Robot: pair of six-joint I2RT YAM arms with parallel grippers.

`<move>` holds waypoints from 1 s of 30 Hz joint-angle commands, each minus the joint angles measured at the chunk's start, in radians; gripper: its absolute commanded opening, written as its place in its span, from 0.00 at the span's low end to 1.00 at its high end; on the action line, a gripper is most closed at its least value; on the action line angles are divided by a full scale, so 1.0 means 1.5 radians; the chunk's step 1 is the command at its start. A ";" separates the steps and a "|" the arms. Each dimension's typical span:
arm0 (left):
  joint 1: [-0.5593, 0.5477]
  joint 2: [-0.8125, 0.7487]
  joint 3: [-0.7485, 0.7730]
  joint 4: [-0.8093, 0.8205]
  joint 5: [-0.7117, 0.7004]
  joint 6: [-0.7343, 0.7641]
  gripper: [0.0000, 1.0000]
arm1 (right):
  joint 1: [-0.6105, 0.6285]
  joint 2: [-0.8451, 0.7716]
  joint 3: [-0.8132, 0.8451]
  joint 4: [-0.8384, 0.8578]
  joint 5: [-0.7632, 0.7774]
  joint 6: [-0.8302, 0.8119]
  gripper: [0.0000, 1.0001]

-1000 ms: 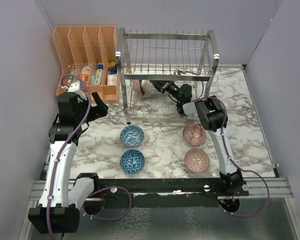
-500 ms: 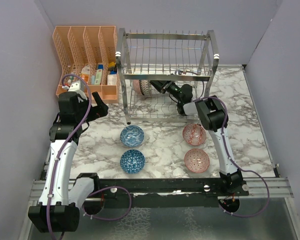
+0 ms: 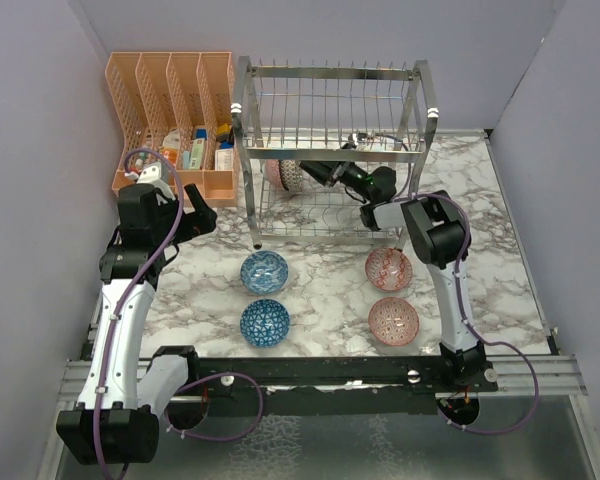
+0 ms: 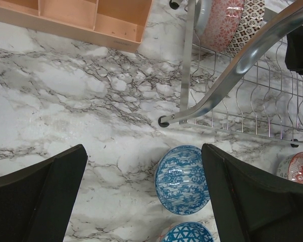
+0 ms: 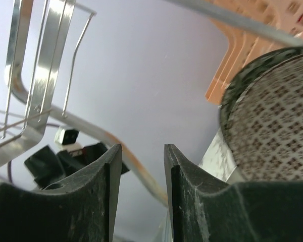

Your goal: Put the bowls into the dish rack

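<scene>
My right hand [image 5: 141,151] is released, nothing between its fingers, inside the lower tier of the tall shiny wire dish rack [image 3: 330,70], just beside the dark-and-white patterned ceramic bowl [image 5: 272,126] standing on edge there. My left hand [image 4: 144,148] hovers spread wide above the marble counter [image 4: 65,91], near a blue patterned bowl [image 4: 183,180].

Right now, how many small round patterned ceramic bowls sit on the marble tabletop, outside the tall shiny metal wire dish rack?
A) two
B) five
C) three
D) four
D: the top view shows the far blue bowl, near blue bowl, far pink-red bowl and near pink-red bowl on the marble tabletop, in front of the dish rack.
</scene>
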 commanded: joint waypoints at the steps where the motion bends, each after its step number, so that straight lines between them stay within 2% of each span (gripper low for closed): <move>1: 0.002 0.002 -0.012 0.018 0.008 -0.002 0.99 | 0.000 -0.067 -0.032 0.013 -0.142 0.028 0.39; 6: 0.002 -0.002 -0.024 0.021 0.005 -0.001 0.99 | 0.006 -0.130 -0.129 0.039 -0.212 0.034 0.39; 12: 0.002 -0.003 -0.025 0.021 0.004 0.000 0.99 | 0.052 -0.194 -0.207 0.065 -0.308 0.014 0.40; 22: 0.002 -0.018 -0.027 0.013 0.008 -0.002 0.99 | 0.157 -0.267 -0.311 -0.011 -0.396 -0.066 0.42; 26: 0.002 -0.031 -0.029 0.006 0.005 -0.001 0.99 | 0.187 -0.341 -0.380 -0.142 -0.392 -0.164 0.42; 30: 0.002 -0.037 -0.026 -0.001 0.006 0.000 0.99 | 0.221 -0.475 -0.415 -0.472 -0.319 -0.384 0.43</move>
